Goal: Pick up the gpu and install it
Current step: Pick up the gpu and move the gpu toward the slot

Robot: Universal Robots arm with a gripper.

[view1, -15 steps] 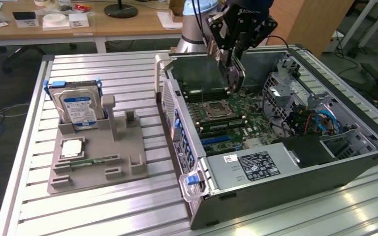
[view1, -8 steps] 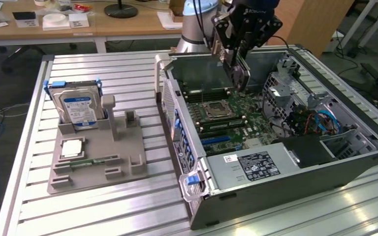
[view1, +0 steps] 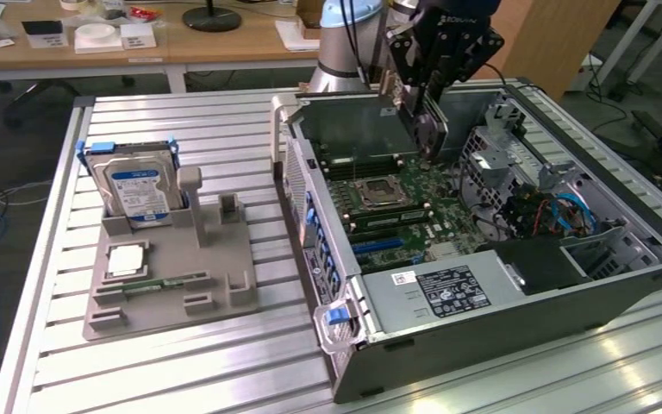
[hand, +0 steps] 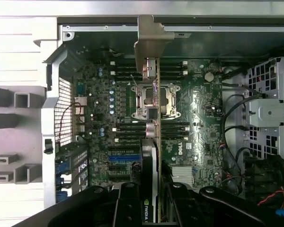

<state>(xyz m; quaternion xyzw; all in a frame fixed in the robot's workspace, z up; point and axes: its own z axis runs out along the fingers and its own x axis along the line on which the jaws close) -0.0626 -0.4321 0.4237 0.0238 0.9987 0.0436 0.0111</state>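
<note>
Fingers [hand: 128,204] are clamped on the gpu [hand: 155,118], which is held edge-on above the motherboard [hand: 203,118]. Its long axis runs straight out from the fingers to its bracket [hand: 150,42], crossing the CPU socket [hand: 168,101]. The blue slot [hand: 124,158] lies off to 1 side.

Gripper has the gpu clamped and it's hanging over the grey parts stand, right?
No. The gripper has the gpu clamped, but it hangs over the motherboard inside the open case, as the exterior view shows; the grey parts stand sits outside it.
</note>
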